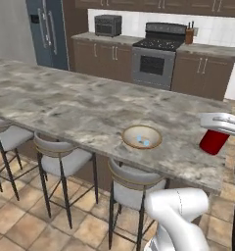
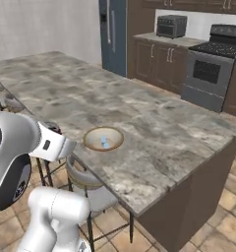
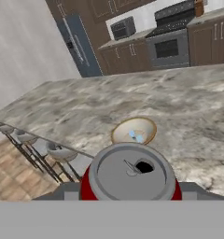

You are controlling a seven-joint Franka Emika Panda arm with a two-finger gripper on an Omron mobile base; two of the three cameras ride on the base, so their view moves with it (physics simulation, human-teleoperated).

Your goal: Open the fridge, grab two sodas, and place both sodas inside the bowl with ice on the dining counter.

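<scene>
The soda can (image 3: pixel 131 175), red with a pale grey top and an open tab hole, sits directly in front of the hand camera, held between the fingers of the hand (image 1: pixel 218 128); the hand is pinching the can at its sides. In the left base view the can (image 1: pixel 213 141) hangs below the white hand at the right edge of the picture, above the near right part of the table (image 1: pixel 80 105), tilted slightly. The bowl (image 1: pixel 142 137), with a tan rim and whitish inside holding small pale blue pieces, rests on the table near its front edge, to the left of the can and apart from it. In the hand view the bowl (image 3: pixel 134 131) lies just beyond the can top. The table is a long island with a grey-beige marbled top and a brown base. Four stools (image 1: pixel 62 159) with grey seats stand along its near side. The fridge (image 1: pixel 47 30), slate-blue with long grey handles, stands at the far wall with both doors closed. To its right are brown cabinets (image 1: pixel 102 58), a toaster oven (image 1: pixel 108 25) on the far counter, and a black-topped stove (image 1: pixel 155 54).
</scene>
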